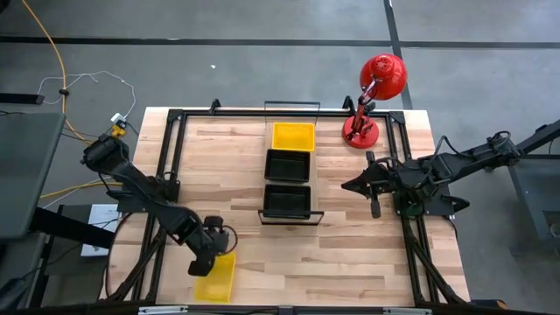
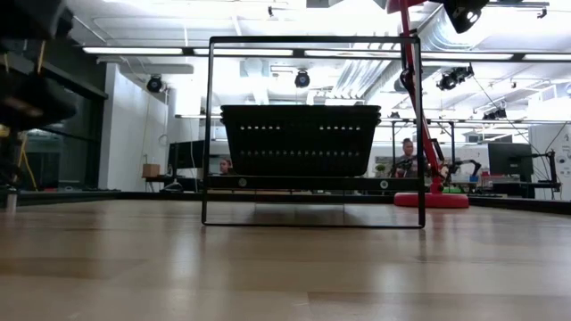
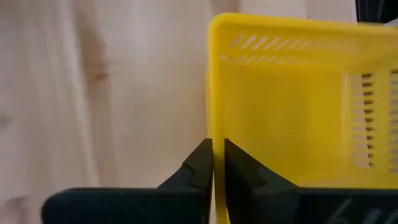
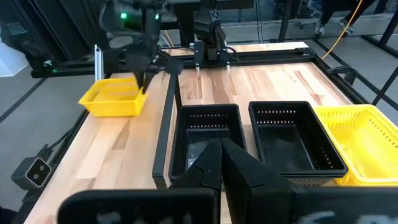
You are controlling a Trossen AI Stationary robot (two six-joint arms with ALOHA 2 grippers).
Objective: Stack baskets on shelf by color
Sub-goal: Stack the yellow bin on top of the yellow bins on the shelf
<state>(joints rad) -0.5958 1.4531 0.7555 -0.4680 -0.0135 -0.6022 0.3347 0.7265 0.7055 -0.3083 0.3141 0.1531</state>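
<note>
High view: we are working the left gripper (image 1: 207,254) at the table's near edge, far from the shelf (image 1: 290,213).
Grip: we are pinching the yellow basket (image 1: 216,278) by one thin wall, fingers (image 3: 200,167) clamped either side.
Risk: we are judging it may tilt or slip when lifted.
Right gripper (image 1: 360,185): waiting beside the shelf, fingers together.

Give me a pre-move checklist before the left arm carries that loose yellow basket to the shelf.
1. Grasp: left gripper shut on the loose yellow basket's wall, ok.
2. Basket lifted off the table: cannot tell.
3. Target: yellow basket on the shelf at the far end, open on top, ok.
4. Two black baskets sit along the carry path: not ok unless lifted over.
5. Right gripper parked beside the shelf, off the baskets, ok.
6. Red lamp beside the far end, apart from the shelf, ok.
</note>
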